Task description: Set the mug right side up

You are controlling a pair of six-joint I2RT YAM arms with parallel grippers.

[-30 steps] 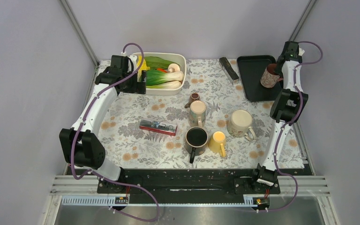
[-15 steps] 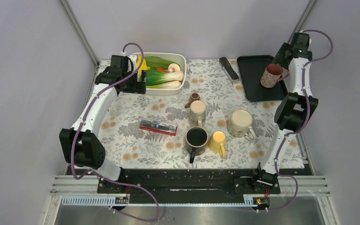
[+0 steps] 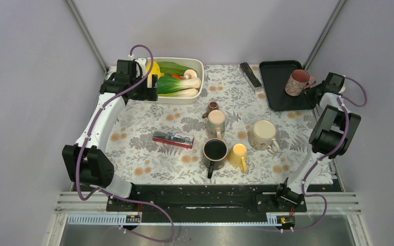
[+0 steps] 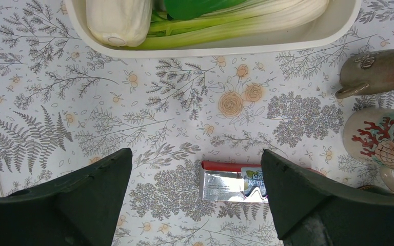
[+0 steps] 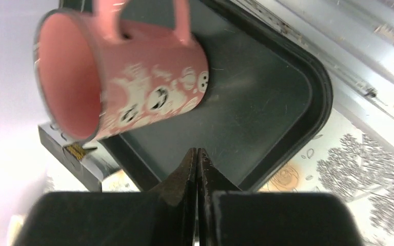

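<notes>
- Bench: floral-covered surface filling the centre of the top view. It carries a tray, a dish of greens and a cluster of other mugs at mid-frame.
- Tray: black, at the upper right of the top view. The task's thing is the only item on it.
- Dish: white, at the upper centre-left, and not involved in the task.
- Pink mug: on the right part of the tray, mouth facing up and handle pointing right. It appears to rest on its base. The wrist view is blurred, so whether it sits fully flat cannot be told.
- Left gripper: jaws spread wide and holding nothing. It hangs over bare bench just below the dish, well apart from the mug.
- Right gripper: jaws pressed together with nothing between them. It sits just right of the mug's handle, and no contact is visible.
- Step in hand, as judged: the mug looks righted and released, so the task reads as essentially complete.
- Next move, as judged: draw the right arm away to the right, keeping clear of the handle so the mug is not tipped. Then confirm that the mug stands steady.
</notes>
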